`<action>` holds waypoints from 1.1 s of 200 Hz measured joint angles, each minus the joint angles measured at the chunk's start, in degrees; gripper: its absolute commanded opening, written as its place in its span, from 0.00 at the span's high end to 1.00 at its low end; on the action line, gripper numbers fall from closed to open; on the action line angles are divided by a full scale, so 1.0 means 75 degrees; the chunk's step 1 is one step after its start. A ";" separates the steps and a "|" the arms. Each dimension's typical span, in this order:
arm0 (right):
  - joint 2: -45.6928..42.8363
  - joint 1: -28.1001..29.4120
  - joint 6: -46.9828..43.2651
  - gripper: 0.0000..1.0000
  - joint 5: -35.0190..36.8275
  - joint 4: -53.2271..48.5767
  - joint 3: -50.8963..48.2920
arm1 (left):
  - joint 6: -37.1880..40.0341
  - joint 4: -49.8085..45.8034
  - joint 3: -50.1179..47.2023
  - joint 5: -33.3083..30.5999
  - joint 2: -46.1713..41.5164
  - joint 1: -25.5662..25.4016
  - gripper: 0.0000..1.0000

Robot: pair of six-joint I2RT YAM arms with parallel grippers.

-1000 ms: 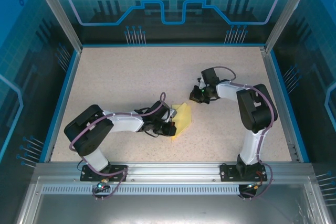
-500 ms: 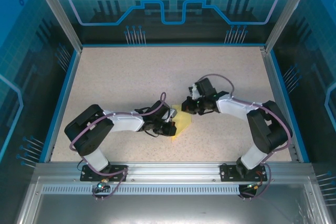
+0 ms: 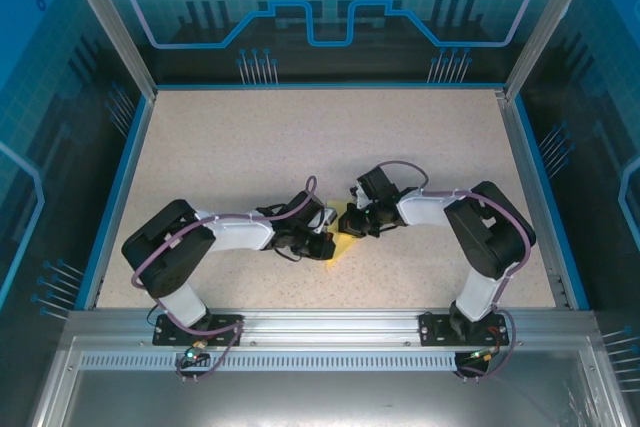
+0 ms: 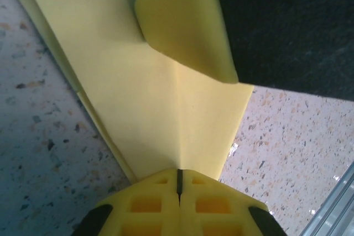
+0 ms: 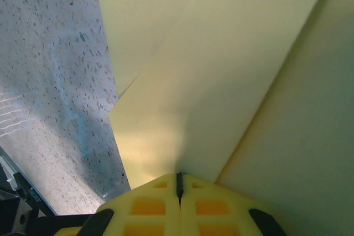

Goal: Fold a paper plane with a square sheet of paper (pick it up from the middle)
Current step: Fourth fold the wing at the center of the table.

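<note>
We saw the square sheet of paper (image 3: 346,239), pale yellow and already partly folded, lying on the speckled bench (image 3: 250,147) near its middle, a little toward the near edge, between the two arms. The left arm reached it from the left and the right arm from the right, so the two wrists almost met above it. In the left wrist view, the left fingers (image 4: 172,183) were closed on the sheet's edge, right where a lengthwise crease (image 4: 178,120) ended. Farther along, a flap (image 4: 182,20) curled upward beside a dark shape (image 4: 287,26) we could not identify. The right fingers (image 5: 172,186) were likewise pressed together on the paper, layered folds spreading away from them.
</note>
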 measured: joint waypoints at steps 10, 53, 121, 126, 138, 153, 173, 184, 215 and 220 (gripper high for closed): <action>0.0009 0.0003 -0.0055 0.96 0.0012 -0.0020 0.0012 | -0.0012 -0.0064 0.0000 -0.0035 -0.0035 -0.0029 1.00; 0.0026 0.0017 -0.0224 0.96 0.0058 -0.0058 0.0032 | -0.0178 -0.0134 -0.0242 -0.0245 -0.0294 -0.0245 1.00; 0.0087 0.0012 -0.0321 0.96 -0.0015 -0.0050 0.0058 | -0.0428 -0.0050 -0.0373 -0.0670 -0.0440 -0.0527 1.00; 0.0090 0.0012 -0.0338 0.96 -0.0020 -0.0041 0.0058 | -0.0431 -0.0044 -0.0396 -0.0723 -0.0466 -0.0560 1.00; 0.0102 0.0012 -0.0353 0.96 -0.0047 -0.0026 0.0058 | -0.0460 -0.0038 -0.0466 -0.0828 -0.0542 -0.0629 1.00; 0.0102 0.0009 -0.0396 0.96 -0.0050 -0.0026 0.0058 | -0.0571 -0.0044 -0.0560 -0.0933 -0.0635 -0.0711 1.00; 0.0102 0.0003 -0.0431 0.96 -0.0050 -0.0026 0.0058 | -0.0638 -0.0093 -0.0589 -0.1134 -0.0702 -0.0851 1.00; 0.0102 -0.0003 -0.0455 0.96 -0.0064 -0.0026 0.0055 | -0.0691 -0.0172 -0.0595 -0.1236 -0.0749 -0.0927 1.00; 0.0102 -0.0009 -0.0536 0.96 -0.0064 -0.0032 0.0055 | -0.0810 -0.0717 -0.0627 -0.1364 -0.0985 -0.1148 1.00; 0.0102 -0.0012 -0.0545 0.96 -0.0067 -0.0032 0.0055 | -0.0819 -0.0816 -0.0638 -0.1381 -0.1040 -0.1183 1.00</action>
